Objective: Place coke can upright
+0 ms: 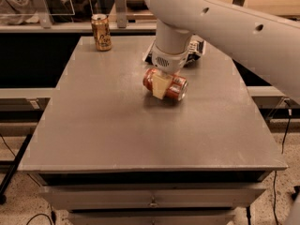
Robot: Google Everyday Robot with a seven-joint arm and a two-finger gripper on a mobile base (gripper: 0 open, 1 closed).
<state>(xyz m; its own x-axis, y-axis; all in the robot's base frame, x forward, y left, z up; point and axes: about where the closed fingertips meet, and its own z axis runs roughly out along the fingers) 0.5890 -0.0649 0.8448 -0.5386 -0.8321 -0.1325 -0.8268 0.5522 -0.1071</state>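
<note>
The coke can (174,86), red with a silver end, lies on its side near the middle of the grey table (122,125). My gripper (161,84) comes straight down from the white arm and sits over the can's middle. One cream finger (160,86) shows in front of the can; the other finger is hidden behind it. The fingers straddle the can and appear closed on it. The can rests on the table surface.
A gold-brown can (101,32) stands upright at the table's back left corner. A dark object with white parts (196,49) lies behind the arm at the back right. Drawers sit under the table's front edge (150,165).
</note>
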